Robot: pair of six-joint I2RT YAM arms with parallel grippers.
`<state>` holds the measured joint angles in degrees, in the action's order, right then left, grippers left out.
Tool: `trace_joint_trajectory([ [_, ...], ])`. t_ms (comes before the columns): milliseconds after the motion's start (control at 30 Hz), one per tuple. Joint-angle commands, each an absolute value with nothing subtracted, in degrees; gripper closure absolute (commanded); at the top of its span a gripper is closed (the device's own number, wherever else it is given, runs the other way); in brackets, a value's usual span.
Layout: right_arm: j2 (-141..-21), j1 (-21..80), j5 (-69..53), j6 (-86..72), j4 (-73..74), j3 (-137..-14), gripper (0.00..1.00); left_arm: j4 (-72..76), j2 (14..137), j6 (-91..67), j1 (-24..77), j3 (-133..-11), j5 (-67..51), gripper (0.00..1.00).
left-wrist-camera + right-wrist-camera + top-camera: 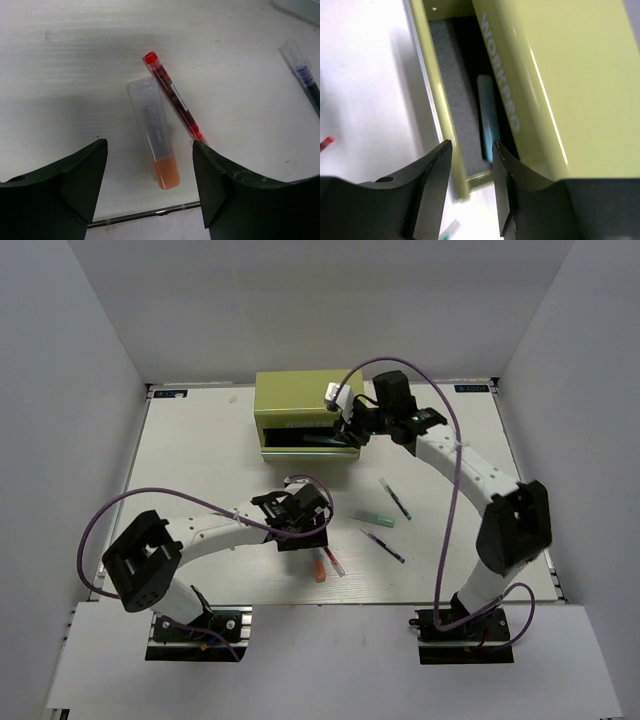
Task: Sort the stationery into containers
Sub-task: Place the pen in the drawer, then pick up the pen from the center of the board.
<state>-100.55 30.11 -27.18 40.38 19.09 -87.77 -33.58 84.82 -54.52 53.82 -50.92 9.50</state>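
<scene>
Stationery is split between drawer and worktop. A light blue marker [487,120] lies lengthwise on the grey lining of the open drawer [447,75] of the yellow-green chest [295,400], just below the pale lettering on its front. The right gripper [471,146] hangs over the drawer's end, its jaws parted with nothing between them.

Nearer the arms, an orange marker [155,135] with a clear cap and a thin red pen [174,97] lie side by side on the white worktop [200,460]. The left gripper [149,145] hovers above them. Its jaws are spread wide to either side of the orange marker and grip nothing. The red pen's near end reaches the edge of one finger in the wrist view, and I cannot tell whether they touch.

To the right lies a teal marker [372,518], with one thin dark pen [395,498] beyond it and a second dark pen [384,545] nearer the arms, all apart from one another.
</scene>
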Motion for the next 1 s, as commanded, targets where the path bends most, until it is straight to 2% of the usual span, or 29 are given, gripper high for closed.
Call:
trace_joint_trajectory([
  [0,-90.13,29.27,-28.3,35.16,16.09,-81.59,0.56,-35.41,86.91,-55.54,54.76,-54.31,10.81,0.22],
  [133,-83.86,27.17,-25.14,33.49,12.66,-71.92,0.59,-38.75,91.49,-56.6,56.43,-57.73,11.43,0.29],
  [467,-79.37,22.33,-25.05,28.21,12.74,-65.74,0.59,-41.57,97.91,-56.6,58.1,-60.29,11.95,0.39],
  [567,-78.75,21.36,-25.66,27.78,12.92,-63.9,0.58,-41.57,98.96,-56.6,58.1,-59.77,11.95,0.46],
  [600,-78.49,21.01,-25.75,27.69,12.66,-63.72,0.58,-41.57,98.96,-56.6,58.1,-59.77,11.95,0.51],
  [667,-78.14,20.48,-26.02,27.51,12.75,-62.67,0.54,-41.57,99.49,-56.6,58.1,-58.63,11.95,0.59],
  [700,-77.96,20.3,-26.19,27.51,12.83,-62.32,0.47,-41.57,99.49,-57.12,58.1,-58.62,11.95,0.61],
  [800,-77.08,19.6,-26.37,27.16,12.83,-61.09,0.36,-41.04,99.49,-57.13,58.1,-57.13,11.95,0.71],
  [867,-76.56,19.25,-26.63,26.81,12.92,-59.86,0.34,-42.53,97.74,-57.13,58.1,-56.43,11.95,0.79],
  [967,-75.33,18.55,-26.89,26.72,12.92,-57.84,0.33,-43.24,94.41,-56.17,58.1,-56.43,13.35,0.84],
])
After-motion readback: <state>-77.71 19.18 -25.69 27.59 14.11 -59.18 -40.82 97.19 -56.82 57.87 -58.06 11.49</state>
